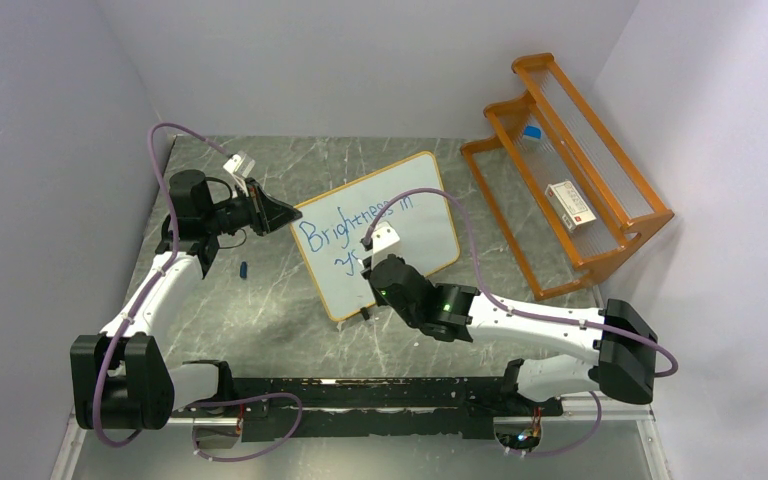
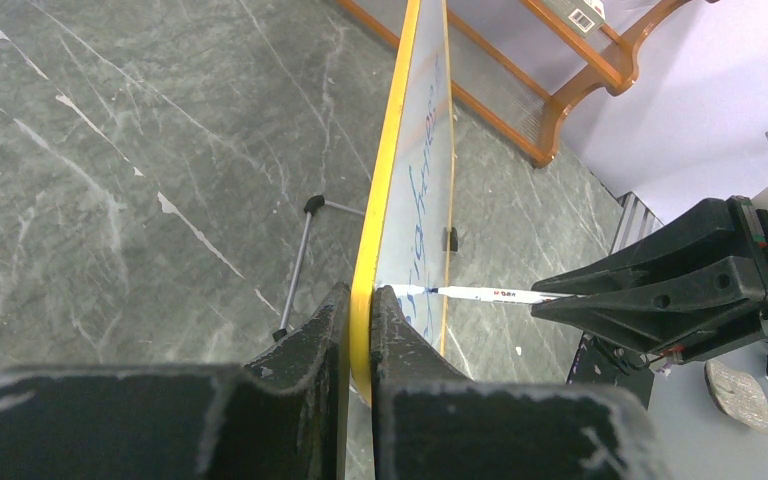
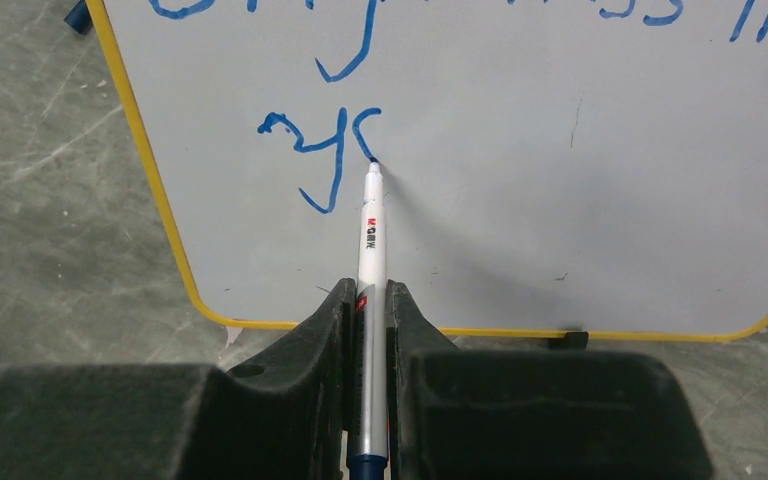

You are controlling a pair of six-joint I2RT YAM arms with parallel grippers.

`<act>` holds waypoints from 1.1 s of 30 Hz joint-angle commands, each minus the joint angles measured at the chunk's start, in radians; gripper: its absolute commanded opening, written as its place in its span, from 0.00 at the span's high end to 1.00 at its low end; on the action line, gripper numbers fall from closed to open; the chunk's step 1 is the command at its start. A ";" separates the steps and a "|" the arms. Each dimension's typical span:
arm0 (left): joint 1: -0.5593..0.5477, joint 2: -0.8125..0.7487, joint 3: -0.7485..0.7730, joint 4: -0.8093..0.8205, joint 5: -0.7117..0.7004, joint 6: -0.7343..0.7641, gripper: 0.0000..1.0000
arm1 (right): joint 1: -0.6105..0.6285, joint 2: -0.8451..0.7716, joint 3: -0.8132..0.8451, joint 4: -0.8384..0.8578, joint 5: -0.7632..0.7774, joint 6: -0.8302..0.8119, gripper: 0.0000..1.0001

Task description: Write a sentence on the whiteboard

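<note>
Just ahead of the right pincer (image 3: pixel 368 296), clamped tight on a pen (image 3: pixel 370 225), stands the board (image 3: pixel 580 170) on the bench (image 3: pixel 40 200). The pen tip is touching it by the half-done second line of writing (image 3: pixel 322 160). Left pincer (image 2: pixel 360 305) is pinched onto the board's yellow edge.

My guess: board's light, stiff and slick, propped on a thin wire leg (image 2: pixel 298 265), so it'd skid or tip under pen pressure. The frame edge is the sane spot to grab.

Left wrist view shows that leg and the board edge-on, right wrist view the letters up close. Only the top view catches the whole rack (image 1: pixel 560 165).
</note>
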 commanded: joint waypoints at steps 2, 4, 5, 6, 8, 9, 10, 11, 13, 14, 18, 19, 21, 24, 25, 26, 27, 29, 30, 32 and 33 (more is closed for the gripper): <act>-0.021 0.039 -0.034 -0.122 -0.067 0.063 0.95 | -0.007 -0.011 -0.015 -0.026 0.053 0.010 1.00; -0.023 0.039 -0.034 -0.123 -0.066 0.065 0.95 | -0.007 -0.011 -0.014 -0.017 0.065 0.010 1.00; -0.023 0.038 -0.034 -0.123 -0.067 0.065 0.95 | -0.006 -0.011 -0.012 -0.013 0.072 0.008 1.00; -0.023 0.038 -0.034 -0.125 -0.067 0.065 0.95 | -0.007 -0.012 -0.011 -0.007 0.077 0.006 1.00; -0.024 0.038 -0.034 -0.125 -0.068 0.065 0.95 | -0.008 -0.010 -0.006 0.003 0.086 0.002 1.00; -0.024 0.038 -0.032 -0.126 -0.068 0.067 0.95 | -0.008 -0.009 -0.004 0.008 0.089 0.001 1.00; -0.025 0.039 -0.032 -0.126 -0.066 0.065 0.95 | -0.008 -0.009 -0.003 0.014 0.091 -0.002 1.00; -0.025 0.039 -0.032 -0.126 -0.067 0.064 0.95 | -0.008 -0.007 0.000 0.019 0.094 -0.003 1.00; -0.025 0.042 -0.032 -0.128 -0.063 0.066 0.95 | -0.008 -0.004 0.004 0.031 0.092 -0.010 1.00; -0.026 0.042 -0.032 -0.127 -0.063 0.067 0.95 | -0.007 -0.002 0.008 0.035 0.090 -0.012 1.00; -0.026 0.040 -0.031 -0.128 -0.064 0.067 0.95 | -0.008 0.011 0.021 0.055 0.084 -0.023 1.00; -0.026 0.041 -0.031 -0.128 -0.065 0.067 0.95 | -0.008 0.014 0.024 0.058 0.083 -0.024 1.00; -0.026 0.041 -0.031 -0.128 -0.066 0.066 0.95 | -0.008 0.016 0.029 0.063 0.085 -0.027 1.00; -0.026 0.041 -0.031 -0.127 -0.066 0.067 0.95 | -0.008 0.015 0.035 0.073 0.090 -0.032 1.00; -0.026 0.041 -0.031 -0.126 -0.065 0.066 0.95 | -0.008 0.016 0.038 0.074 0.091 -0.033 1.00; -0.026 0.042 -0.031 -0.128 -0.065 0.067 0.95 | -0.008 0.016 0.039 0.077 0.090 -0.033 1.00; -0.026 0.042 -0.031 -0.127 -0.065 0.067 0.95 | -0.008 0.017 0.040 0.081 0.088 -0.037 1.00; -0.026 0.040 -0.031 -0.126 -0.066 0.067 0.95 | -0.007 0.020 0.046 0.083 0.080 -0.037 1.00; -0.026 0.041 -0.031 -0.126 -0.066 0.067 0.95 | -0.008 0.022 0.046 0.084 0.078 -0.039 1.00; -0.026 0.041 -0.031 -0.126 -0.067 0.067 0.95 | -0.008 0.024 0.052 0.083 0.066 -0.045 1.00; -0.026 0.041 -0.031 -0.126 -0.067 0.066 0.95 | -0.007 0.024 0.053 0.082 0.059 -0.047 1.00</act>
